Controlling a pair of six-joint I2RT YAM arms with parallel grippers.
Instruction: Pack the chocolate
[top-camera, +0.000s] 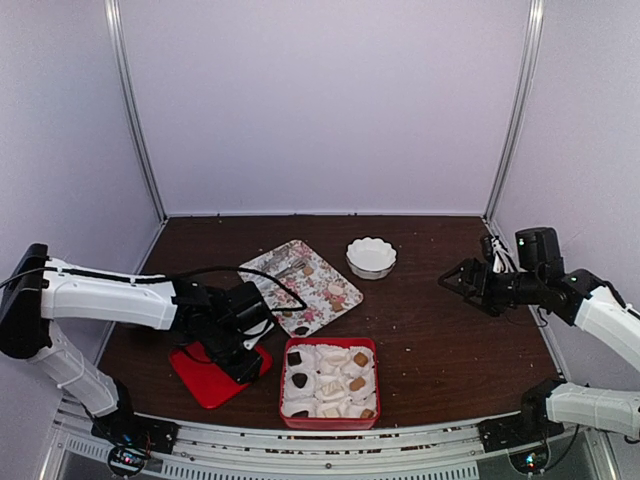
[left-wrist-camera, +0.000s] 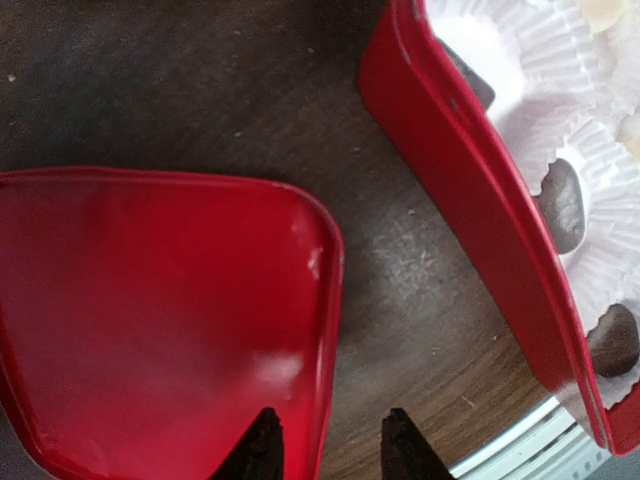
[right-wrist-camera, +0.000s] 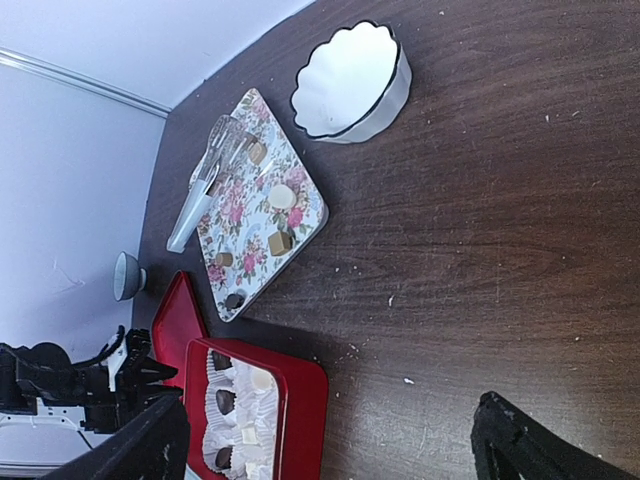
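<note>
You look to be at the closing step: your left tool (left-wrist-camera: 332, 445) straddles the rim of the red lid (left-wrist-camera: 150, 330), jaws part-spread and not visibly clamped on it. Next, pinch that rim squarely and carry it over the red box (top-camera: 330, 341), where most of the chocolate (top-camera: 298, 380) sits in paper cups (top-camera: 330, 356) (a few pieces lie on the flowered tray (top-camera: 318, 312)). Your right tool (top-camera: 462, 280) hangs wide-spread, empty.
</note>
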